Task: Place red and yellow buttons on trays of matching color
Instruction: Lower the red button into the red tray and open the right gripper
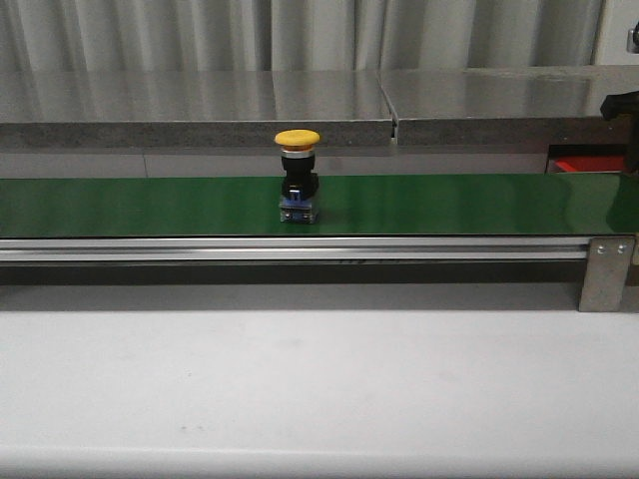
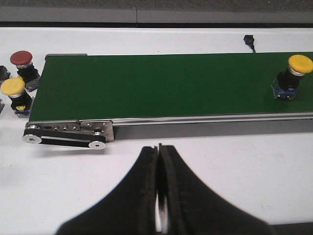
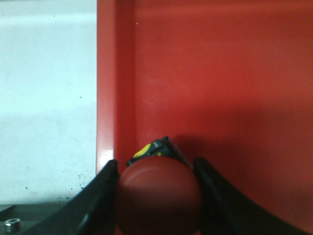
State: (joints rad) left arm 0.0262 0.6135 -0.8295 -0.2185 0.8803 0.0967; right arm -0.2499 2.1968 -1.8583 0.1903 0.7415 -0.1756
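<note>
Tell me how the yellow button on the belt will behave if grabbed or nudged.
The yellow button looks top-heavy: wide cap over a narrow body, so a nudge may tip it. It appears rigid. The domed cap may slip; gripping the body seems safer.

A white worktop carries a conveyor with a green belt running along it from side to side, framed by a metal rail on its near side. One yellow button stands upright on the belt, about midway along. Off the belt's left end, a red button and a second yellow button stand on the worktop just beside each other. A red tray rests on the worktop too.
</note>
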